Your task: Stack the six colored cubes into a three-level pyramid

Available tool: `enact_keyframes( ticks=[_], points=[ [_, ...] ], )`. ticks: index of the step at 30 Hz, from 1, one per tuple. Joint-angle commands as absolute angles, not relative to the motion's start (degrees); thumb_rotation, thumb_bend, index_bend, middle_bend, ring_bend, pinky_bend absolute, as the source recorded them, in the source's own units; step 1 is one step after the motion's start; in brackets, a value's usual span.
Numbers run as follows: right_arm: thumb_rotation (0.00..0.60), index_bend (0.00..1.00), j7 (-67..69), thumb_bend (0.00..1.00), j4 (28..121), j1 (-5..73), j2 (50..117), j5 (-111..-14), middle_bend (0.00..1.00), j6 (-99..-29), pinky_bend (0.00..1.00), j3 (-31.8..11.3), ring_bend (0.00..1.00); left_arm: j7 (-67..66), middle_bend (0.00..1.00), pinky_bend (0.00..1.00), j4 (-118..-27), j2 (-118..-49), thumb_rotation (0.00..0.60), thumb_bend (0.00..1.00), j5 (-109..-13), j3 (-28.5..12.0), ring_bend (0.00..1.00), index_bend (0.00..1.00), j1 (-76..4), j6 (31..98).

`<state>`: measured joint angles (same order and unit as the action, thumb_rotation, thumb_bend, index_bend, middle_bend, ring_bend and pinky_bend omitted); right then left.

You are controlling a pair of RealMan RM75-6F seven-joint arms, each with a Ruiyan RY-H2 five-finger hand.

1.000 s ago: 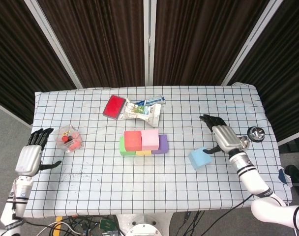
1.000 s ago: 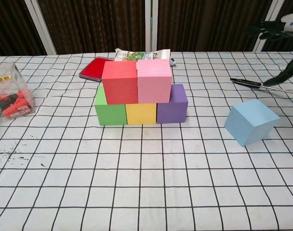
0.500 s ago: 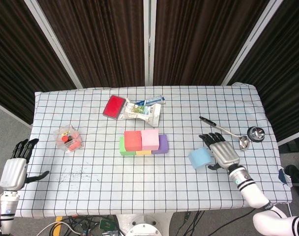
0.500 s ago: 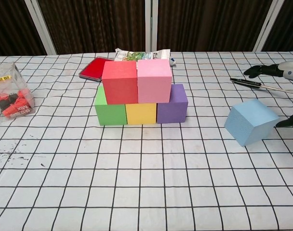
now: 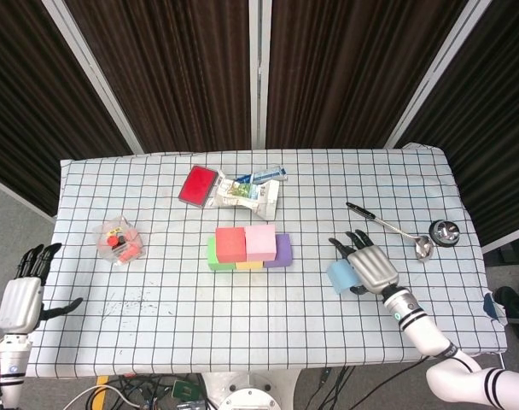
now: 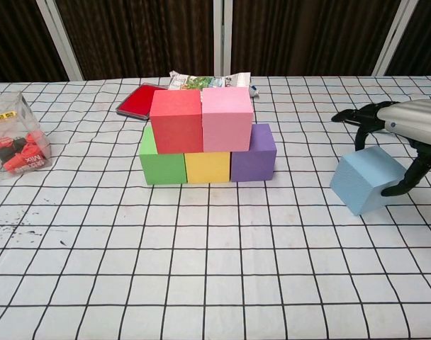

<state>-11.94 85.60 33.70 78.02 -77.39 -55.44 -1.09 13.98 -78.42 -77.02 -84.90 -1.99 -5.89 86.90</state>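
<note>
Waiting to be lifted, the light blue cube [image 6: 368, 179] sits tilted on the checked tablecloth [image 6: 201, 269], well to the right of the stack and apart from it. By the look of things, five of the six cubes are already placed: the green cube [image 6: 159, 159], yellow cube [image 6: 207, 167] and purple cube [image 6: 254, 152] stand side by side as the bottom row, and the red cube [image 6: 176, 120] and pink cube [image 6: 227, 118] sit touching each other on top of them. What seems left is the single top cube, so the blue one must go up onto the red and pink pair.

The right hand [image 5: 368, 267] is over the blue cube, fingers [image 6: 354, 115] spread along its far side and the thumb reaching down its near right side. The fingers are wide and curved around the cube rather than clamped; whether they press on it I cannot tell, and the cube rests on the cloth.

The left hand [image 5: 23, 295] hangs off the table's left edge, fingers straight and apart, holding nothing.

Further out lie a red case [image 5: 197, 184], a printed packet [image 5: 245, 193], a clear box of small items [image 5: 118, 240], a long spoon [image 5: 387, 226] and a small metal cup [image 5: 443, 231].
</note>
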Motion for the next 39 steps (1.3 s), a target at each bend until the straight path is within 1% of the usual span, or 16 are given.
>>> enact_keyframes(
  ticks=[1, 4, 7, 9, 12, 16, 18, 21, 26, 28, 33, 36, 39],
  points=[
    [0.6, 0.0, -10.7, 0.08, 85.7, 33.6, 78.2, -78.5, 0.5, -56.3, 0.0, -1.3, 0.08, 14.6, 0.09, 0.03, -78.1, -77.2, 0.6, 0.0, -85.0, -2.0, 0.0, 0.07, -5.7, 87.0],
    [0.6, 0.0, -8.1, 0.12, 88.7, 33.1, 76.1, -79.1, 0.59, -57.8, 0.0, -2.3, 0.13, 15.8, 0.09, 0.03, -77.9, -77.2, 0.6, 0.0, -85.0, -2.1, 0.0, 0.07, -5.4, 87.0],
    [0.6, 0.0, -5.9, 0.12, 94.4, 32.3, 72.0, -79.6, 0.63, -60.9, 0.0, -4.2, 0.15, 16.6, 0.09, 0.03, -77.6, -77.5, 0.6, 0.0, -85.0, -2.3, 0.0, 0.07, -5.1, 87.6],
    [0.6, 0.0, -5.7, 0.12, 99.1, 32.5, 68.7, -79.5, 0.63, -62.4, 0.0, -6.3, 0.15, 17.1, 0.09, 0.03, -77.4, -77.7, 0.6, 0.0, -85.2, -2.3, 0.0, 0.07, -4.9, 87.9],
    [0.6, 0.0, -7.4, 0.12, 105.8, 34.4, 64.4, -78.3, 0.65, -61.8, 0.0, -9.7, 0.15, 17.2, 0.09, 0.03, -76.9, -78.0, 0.6, 0.0, -85.7, -2.4, 0.0, 0.07, -4.6, 88.7],
    [0.6, 0.0, -12.5, 0.1, 111.2, 38.8, 62.1, -73.5, 0.67, -58.8, 0.0, -14.6, 0.17, 16.3, 0.1, 0.03, -75.5, -78.8, 0.6, 0.0, -87.2, -2.3, 0.0, 0.07, -4.3, 90.4],
    [0.6, 0.0, -15.3, 0.1, 112.6, 42.2, 62.3, -67.6, 0.67, -55.9, 0.0, -17.2, 0.18, 16.7, 0.1, 0.03, -75.6, -78.5, 0.6, 0.0, -87.6, -2.3, 0.0, 0.07, -4.4, 90.6],
    [0.6, 0.0, -18.5, 0.1, 112.6, 47.6, 63.5, -59.0, 0.68, -51.7, 0.0, -19.8, 0.19, 17.5, 0.1, 0.03, -76.0, -77.7, 0.6, 0.0, -88.5, -1.9, 0.0, 0.07, -4.5, 90.5],
    [0.6, 0.0, -23.9, 0.11, 110.0, 56.4, 67.6, -45.6, 0.69, -48.5, 0.0, -21.4, 0.2, 19.3, 0.1, 0.03, -76.0, -77.1, 0.6, 0.0, -90.2, -1.2, 0.0, 0.07, -4.1, 91.7],
    [0.6, 0.0, -26.1, 0.11, 109.1, 59.5, 69.2, -39.8, 0.7, -49.3, 0.0, -21.6, 0.21, 19.4, 0.1, 0.03, -75.9, -77.2, 0.6, 0.0, -90.5, -1.0, 0.0, 0.07, -4.1, 91.7],
    [0.6, 0.0, -32.7, 0.1, 107.5, 67.6, 74.7, -24.2, 0.73, -56.4, 0.0, -23.1, 0.25, 19.6, 0.1, 0.03, -76.2, -77.1, 0.6, 0.0, -90.9, -0.5, 0.0, 0.07, -4.3, 90.9],
    [0.6, 0.0, -38.0, 0.1, 107.9, 71.6, 75.3, -18.2, 0.72, -58.6, 0.0, -22.3, 0.25, 20.0, 0.1, 0.03, -76.2, -77.0, 0.6, 0.0, -91.1, -0.4, 0.0, 0.07, -4.4, 90.7],
    [0.6, 0.0, -41.2, 0.1, 108.7, 74.2, 75.8, -14.6, 0.71, -60.7, 0.0, -21.9, 0.25, 20.5, 0.1, 0.03, -75.9, -77.1, 0.6, 0.0, -91.1, -0.3, 0.0, 0.07, -4.4, 90.5]
  ],
)
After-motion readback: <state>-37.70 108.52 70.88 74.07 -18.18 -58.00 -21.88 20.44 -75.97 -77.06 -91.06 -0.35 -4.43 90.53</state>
